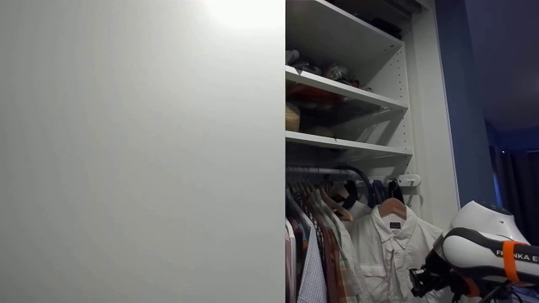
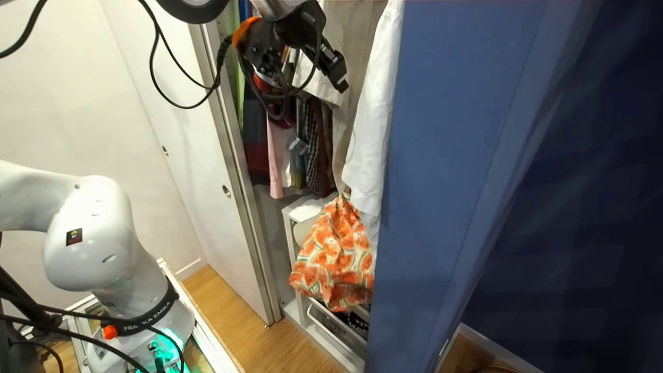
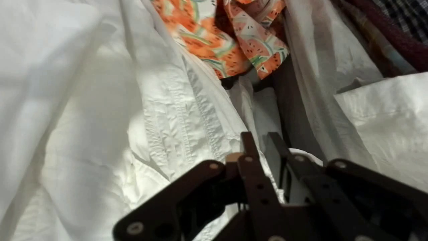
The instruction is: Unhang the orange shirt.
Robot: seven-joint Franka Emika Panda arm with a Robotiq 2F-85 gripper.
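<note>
We see the orange watermelon shirt point(image 2: 334, 254) down low, well under the tool point(image 3: 260, 137), bunched at its top, in front of the white drawer unit point(image 2: 305, 210). The tool's fingers are apart w/ a thin gap, nothing orange in it. So we guess the step now is to reach the shirt. We should go down slow, b/w the white clothes point(image 3: 167, 110), & spread the fingers more near the cloth. Best to pinch the bunched top, b/c it looks thin & a loose corner would prob. slip. Then we'd lift a bit first, then bring it out; a hard tug down might snag it. We mustn't grab white cloth too, or bump the blue wall point(image 2: 450, 181).

We can't tell what holds the shirt up: its top meets a long white garment point(image 2: 370, 124), & no hanger shows there. In the wrist view it runs off the top edge. In an exterior view a big pale panel point(image 1: 143, 151) blocks lots; there we get the white shirt point(image 1: 402, 252) on its wooden hanger point(image 1: 392, 207), no orange one.
</note>
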